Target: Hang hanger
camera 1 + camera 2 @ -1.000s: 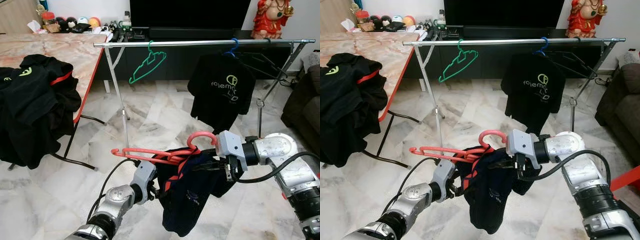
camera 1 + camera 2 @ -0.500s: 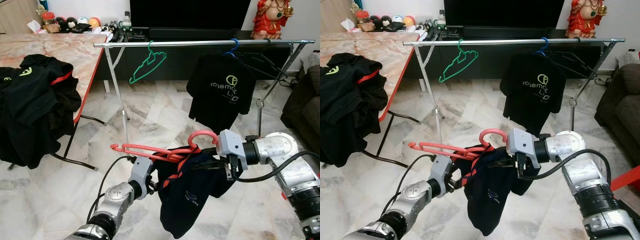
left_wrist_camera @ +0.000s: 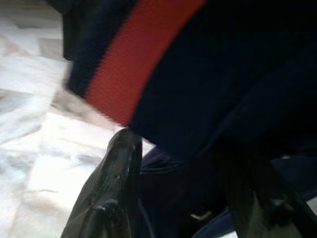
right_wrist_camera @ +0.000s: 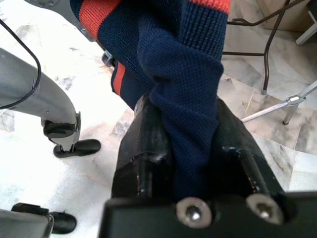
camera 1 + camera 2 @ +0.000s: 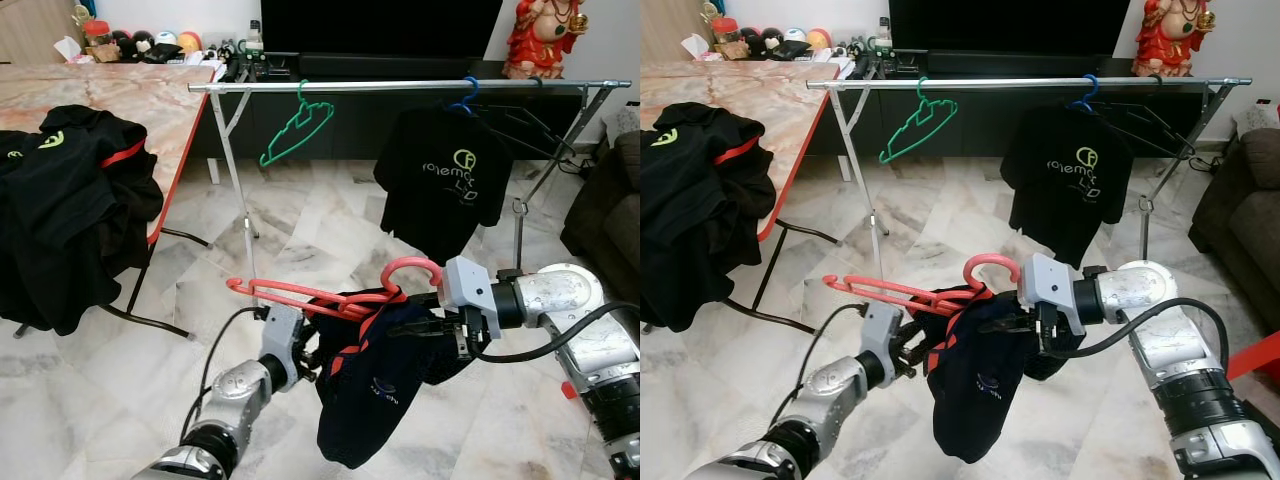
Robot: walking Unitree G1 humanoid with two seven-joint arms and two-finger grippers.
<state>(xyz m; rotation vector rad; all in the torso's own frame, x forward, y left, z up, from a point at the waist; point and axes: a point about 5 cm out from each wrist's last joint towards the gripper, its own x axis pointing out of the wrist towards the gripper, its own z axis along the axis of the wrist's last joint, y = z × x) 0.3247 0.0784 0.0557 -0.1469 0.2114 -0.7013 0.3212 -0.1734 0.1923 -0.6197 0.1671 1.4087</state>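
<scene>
My right gripper (image 4: 190,129) is pinching the navy shirt (image 5: 375,385) w/ fingers clamped on its fabric; left gripper (image 5: 305,355) is at the shirt's red-striped edge, can't tell its grip; red hanger (image 5: 330,297) is sitting in the shirt, well below the rack rail (image 5: 400,87).

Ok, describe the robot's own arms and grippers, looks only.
Both arms are silver metal with rounded joints and black cables looping alongside. The right arm has a pale grey boxy wrist block. Left gripper and right gripper have thick black fingers; two silver screws sit at the right's base.
</scene>
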